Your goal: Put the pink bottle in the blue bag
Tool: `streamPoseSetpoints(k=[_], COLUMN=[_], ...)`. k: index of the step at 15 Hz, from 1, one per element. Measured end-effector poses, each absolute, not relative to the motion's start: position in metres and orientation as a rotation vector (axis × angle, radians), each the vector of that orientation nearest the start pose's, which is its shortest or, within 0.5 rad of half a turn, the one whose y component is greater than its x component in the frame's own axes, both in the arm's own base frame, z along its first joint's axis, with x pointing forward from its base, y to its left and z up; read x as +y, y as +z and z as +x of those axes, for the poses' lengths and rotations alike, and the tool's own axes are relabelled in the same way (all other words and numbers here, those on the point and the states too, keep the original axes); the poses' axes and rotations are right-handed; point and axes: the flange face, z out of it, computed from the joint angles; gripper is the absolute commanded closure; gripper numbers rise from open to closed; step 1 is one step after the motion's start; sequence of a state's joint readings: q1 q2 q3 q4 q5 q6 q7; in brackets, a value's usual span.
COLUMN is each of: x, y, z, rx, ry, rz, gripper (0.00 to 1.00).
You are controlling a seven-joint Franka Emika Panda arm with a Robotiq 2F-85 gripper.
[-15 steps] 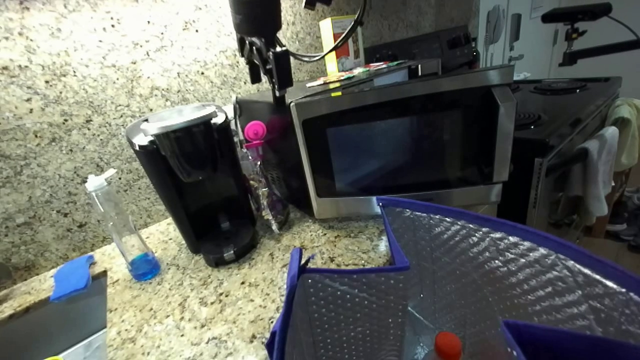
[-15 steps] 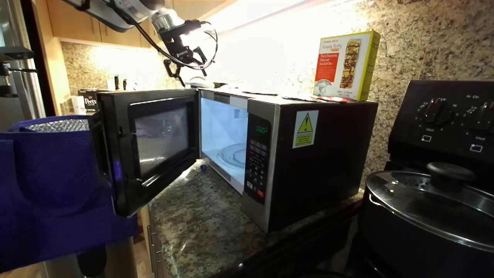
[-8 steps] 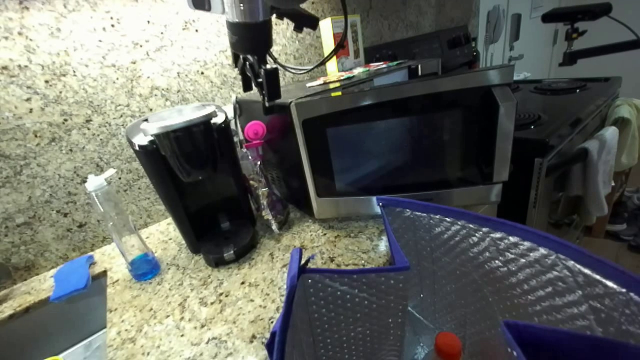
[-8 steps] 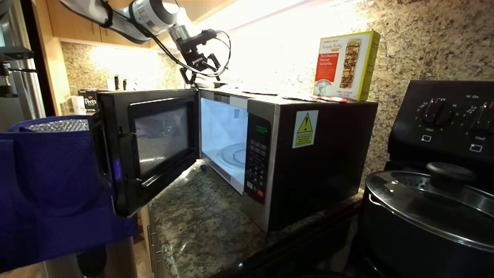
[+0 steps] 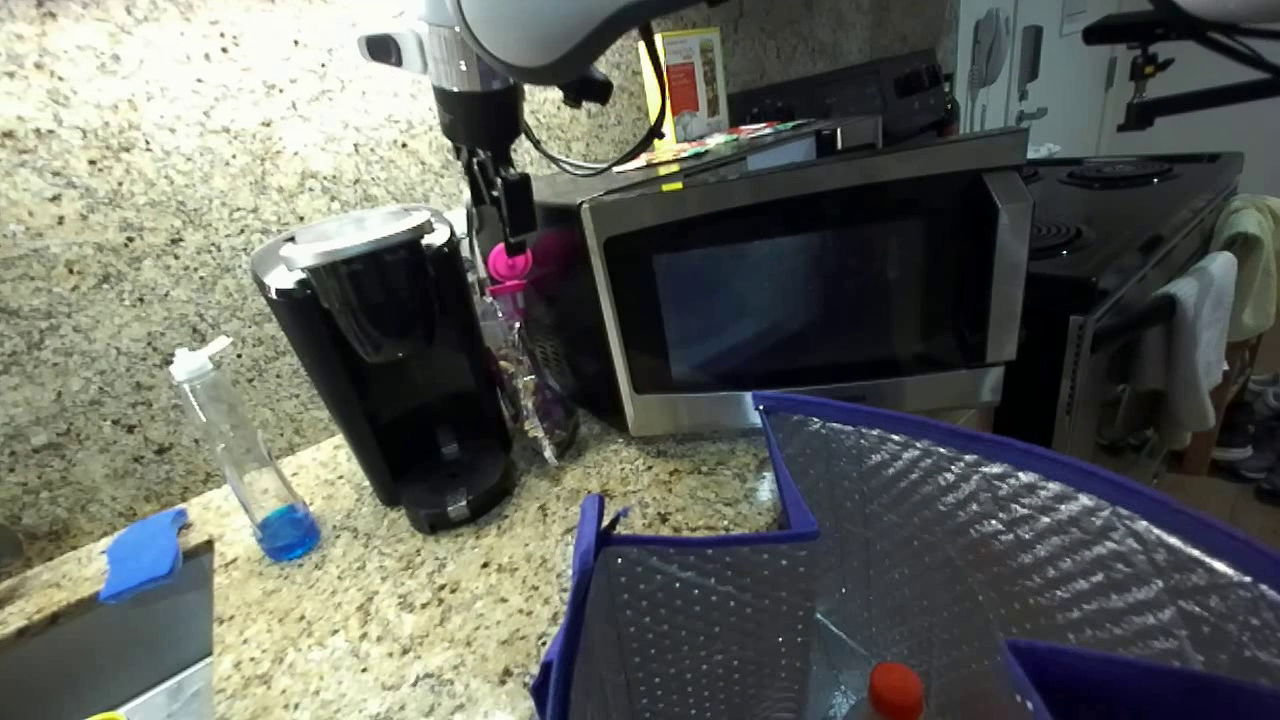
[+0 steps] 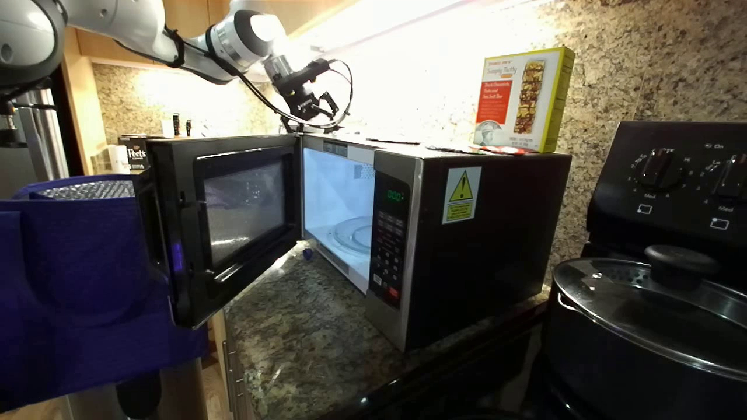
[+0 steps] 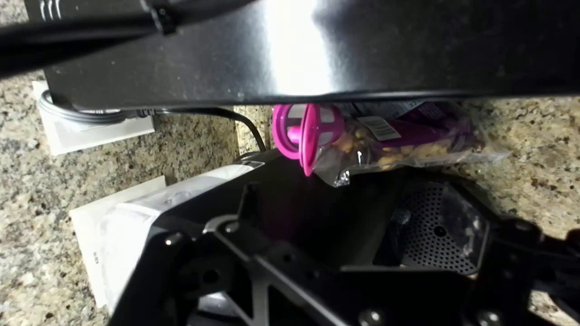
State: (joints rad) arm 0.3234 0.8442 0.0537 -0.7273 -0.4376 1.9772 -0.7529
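Arm (image 6: 242, 49) in a high arch, with wrist pointed down. Blue bag (image 5: 950, 500) with mouth agape, silvery inside. Microwave (image 5: 810, 300) and coffee maker (image 5: 390, 355) close together, with a narrow gap between. Gripper (image 7: 349, 194) just above that gap, with fingers spread, grasping nothing; in the wrist view, framed more over the coffee maker, perhaps needing a shift toward the microwave. Clear packet (image 7: 412, 138) in the gap, crinkly-looking. Pink bottle (image 7: 310, 138) there too, against or just beside the packet, cannot tell which. Seemingly light, stiff, smooth plastic, slippery perhaps, hardly fragile. Best gripped by the body below the thin top disc.
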Motion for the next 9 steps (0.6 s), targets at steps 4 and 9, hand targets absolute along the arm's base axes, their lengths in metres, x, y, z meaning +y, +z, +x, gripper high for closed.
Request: streamPoseSetpoints(k=[4, 9], x=[0.239, 0.236], y=[0.49, 0.481], z=[0.767, 0.774], rx=[-1.96, -1.964], ry=[-0.513, -0.526], rz=[-3.016, -3.022], gripper=[0.0, 0.0])
